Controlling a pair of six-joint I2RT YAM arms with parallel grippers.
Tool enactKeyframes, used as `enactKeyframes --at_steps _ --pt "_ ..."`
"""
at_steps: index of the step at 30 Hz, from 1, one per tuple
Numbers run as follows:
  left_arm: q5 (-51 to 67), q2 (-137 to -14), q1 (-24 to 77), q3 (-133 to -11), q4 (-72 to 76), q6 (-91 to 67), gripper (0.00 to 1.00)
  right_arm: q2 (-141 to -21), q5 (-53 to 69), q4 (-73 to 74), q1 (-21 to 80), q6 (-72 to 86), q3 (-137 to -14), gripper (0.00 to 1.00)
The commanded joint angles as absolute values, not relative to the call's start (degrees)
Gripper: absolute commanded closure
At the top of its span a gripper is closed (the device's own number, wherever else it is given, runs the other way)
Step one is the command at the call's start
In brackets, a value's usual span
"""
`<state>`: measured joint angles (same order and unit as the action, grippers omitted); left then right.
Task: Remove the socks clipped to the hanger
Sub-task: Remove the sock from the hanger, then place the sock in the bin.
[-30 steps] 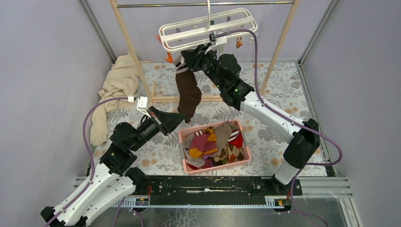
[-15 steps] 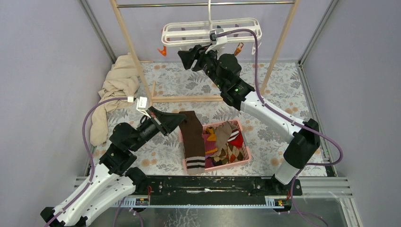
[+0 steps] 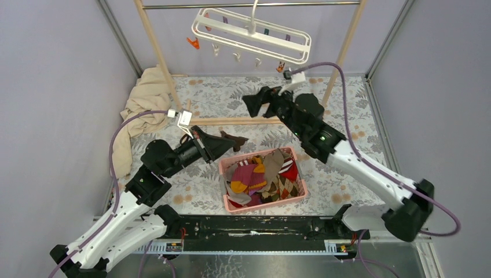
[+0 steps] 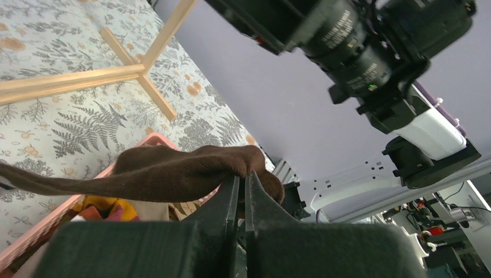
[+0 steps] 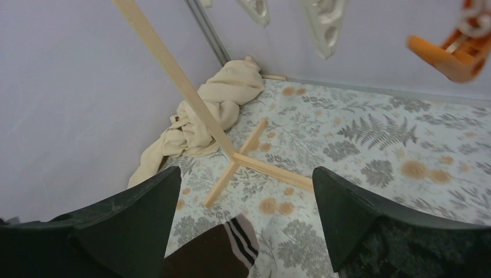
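The white hanger (image 3: 253, 32) hangs tilted from the top rail, with only small clips dangling under it; I see no sock clipped to it. My left gripper (image 3: 222, 144) is shut on a brown sock (image 3: 234, 139) just above the left rim of the pink basket (image 3: 266, 202). In the left wrist view the jaws (image 4: 242, 176) pinch the brown sock (image 4: 173, 171) by one end. My right gripper (image 3: 252, 105) stands wide open below the hanger, holding nothing. The right wrist view shows its gripper (image 5: 246, 179) over the sock's striped cuff (image 5: 240, 234). Several mixed socks (image 3: 260, 174) lie in the basket.
A tall wooden rail frame (image 3: 153, 43) stands at the back, its foot bar (image 5: 255, 162) on the floral cloth. A beige cloth (image 3: 142, 107) is heaped at the back left. An orange clip (image 5: 451, 55) and white clips (image 5: 321, 23) hang close above my right gripper.
My right gripper opened wide and dropped down and right, away from the hanger. The brown sock came off the hanger and now hangs only from my left gripper. The hanger swung and tilted.
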<state>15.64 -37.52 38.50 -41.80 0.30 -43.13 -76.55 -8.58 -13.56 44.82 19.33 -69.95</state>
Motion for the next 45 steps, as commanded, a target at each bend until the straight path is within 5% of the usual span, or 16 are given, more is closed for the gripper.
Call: enactKeyframes --at_steps 1,14,29,45 --pt "19.1 -38.0 38.5 -43.8 0.2 -44.9 0.98 -66.4 -13.1 -6.8 44.5 18.4 -65.4 0.08" --pt "18.5 -37.7 43.1 -34.5 0.8 -49.7 0.95 -46.9 -7.4 11.8 44.5 21.6 -51.4 0.11" --pt "6.1 -48.5 52.2 -22.4 7.9 -50.8 0.92 -45.5 -1.7 13.3 44.5 22.7 -44.5 0.12" --pt "2.3 -61.0 52.8 -25.5 7.4 -45.8 0.78 -45.3 2.2 14.2 44.5 23.3 -41.4 0.11"
